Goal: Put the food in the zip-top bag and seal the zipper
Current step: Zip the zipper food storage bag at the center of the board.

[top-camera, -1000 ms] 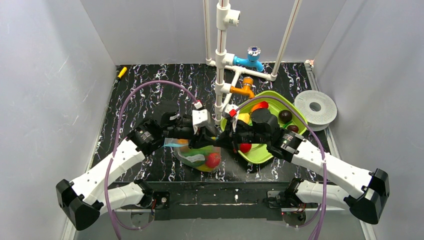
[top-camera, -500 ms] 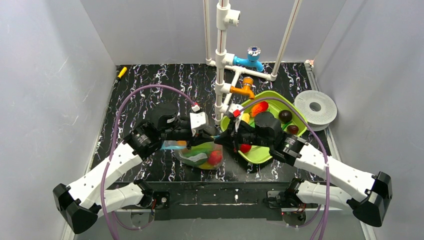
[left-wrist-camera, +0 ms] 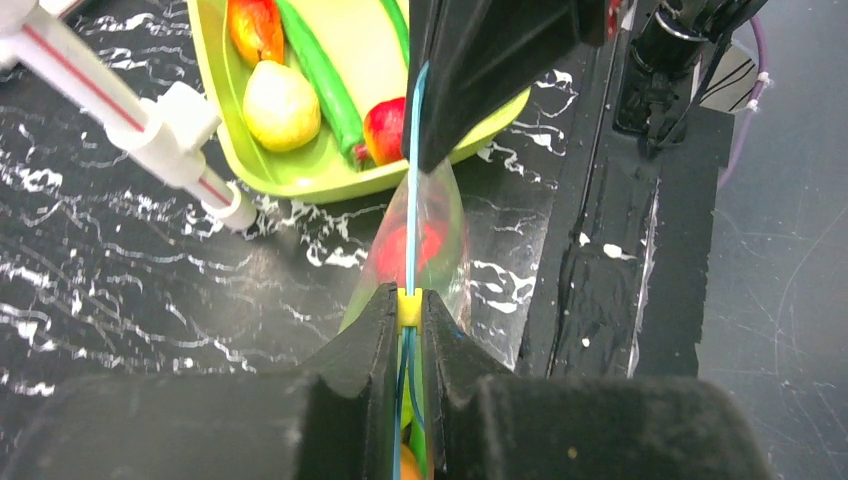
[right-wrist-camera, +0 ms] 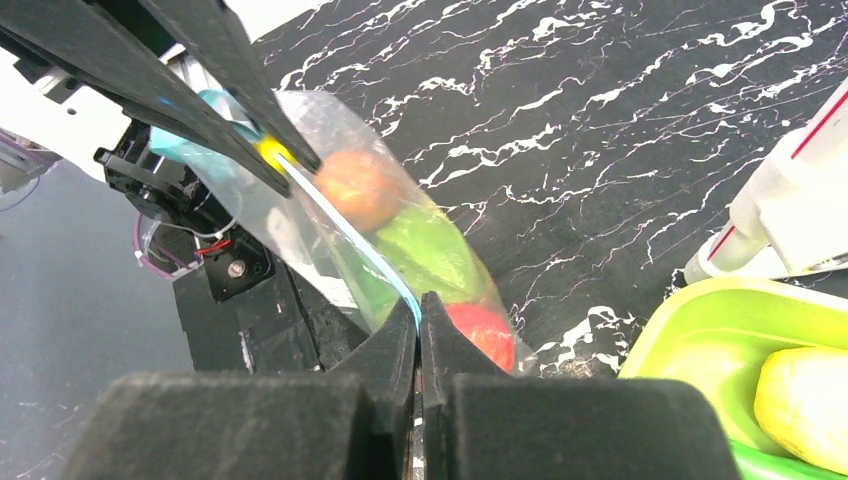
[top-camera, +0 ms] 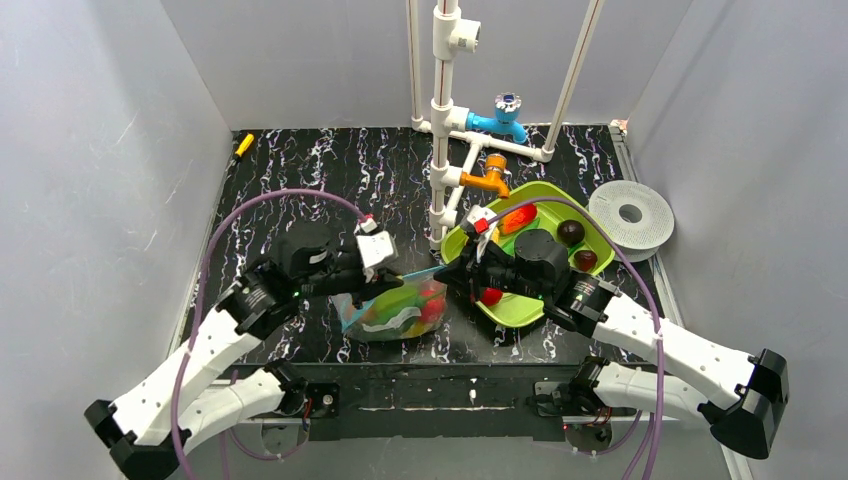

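The clear zip-top bag hangs stretched between my two grippers, with red, green, yellow and orange food inside it. My left gripper is shut on the yellow slider of the light-blue zipper. My right gripper is shut on the zipper's other end. In the right wrist view the bag holds an orange piece, a green piece and a red piece. More food lies in the lime-green tray: brown pieces, a red one and a yellow one.
A white pipe frame with a blue valve and an orange valve stands behind the tray. A white disc lies at the right edge. A small yellow object lies at the back left. Grey walls enclose the table.
My left gripper has slid left along the zipper, away from the right gripper. The bag top is now pulled out longer and taut. The right gripper has barely moved.
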`<action>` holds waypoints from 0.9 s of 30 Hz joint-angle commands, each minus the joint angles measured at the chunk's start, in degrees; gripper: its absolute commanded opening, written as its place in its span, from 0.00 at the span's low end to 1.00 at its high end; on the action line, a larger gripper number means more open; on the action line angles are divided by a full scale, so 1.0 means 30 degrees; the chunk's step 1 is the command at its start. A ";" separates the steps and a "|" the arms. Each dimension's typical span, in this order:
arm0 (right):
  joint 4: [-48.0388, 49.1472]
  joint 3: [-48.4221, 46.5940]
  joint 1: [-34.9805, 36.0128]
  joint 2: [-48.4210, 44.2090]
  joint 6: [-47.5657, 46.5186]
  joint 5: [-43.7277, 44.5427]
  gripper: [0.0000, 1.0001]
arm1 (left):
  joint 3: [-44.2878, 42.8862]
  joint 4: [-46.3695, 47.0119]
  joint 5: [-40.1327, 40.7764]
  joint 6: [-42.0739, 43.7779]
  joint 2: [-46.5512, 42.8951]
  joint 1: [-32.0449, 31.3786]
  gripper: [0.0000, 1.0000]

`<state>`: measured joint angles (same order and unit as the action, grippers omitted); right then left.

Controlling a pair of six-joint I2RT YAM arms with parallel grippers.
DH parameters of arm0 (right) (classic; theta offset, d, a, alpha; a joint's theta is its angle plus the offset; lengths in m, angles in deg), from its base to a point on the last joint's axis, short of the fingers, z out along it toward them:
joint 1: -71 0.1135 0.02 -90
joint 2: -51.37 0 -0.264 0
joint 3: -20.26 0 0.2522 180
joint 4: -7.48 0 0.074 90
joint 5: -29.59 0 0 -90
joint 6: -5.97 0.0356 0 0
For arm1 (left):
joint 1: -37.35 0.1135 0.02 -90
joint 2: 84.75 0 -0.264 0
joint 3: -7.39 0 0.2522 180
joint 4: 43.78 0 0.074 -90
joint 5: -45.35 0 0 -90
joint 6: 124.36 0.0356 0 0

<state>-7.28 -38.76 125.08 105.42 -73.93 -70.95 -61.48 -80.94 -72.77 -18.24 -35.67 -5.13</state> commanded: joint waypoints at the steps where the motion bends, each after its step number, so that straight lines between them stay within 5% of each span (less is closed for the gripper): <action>1: 0.0361 -0.0038 -0.0391 -0.0421 -0.0549 0.2158 0.01 | -0.0613 -0.3719 0.1847 -0.1003 -0.2463 0.0228 0.00; 27: 0.0361 0.0827 -0.2350 -0.1314 -0.0619 0.4445 0.01 | -0.2289 -0.8776 0.1890 -0.3028 -0.4266 0.0238 0.00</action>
<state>-6.34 -36.75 121.89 102.73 -74.76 -67.22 -64.82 -97.49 -67.11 -25.58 -46.82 -4.83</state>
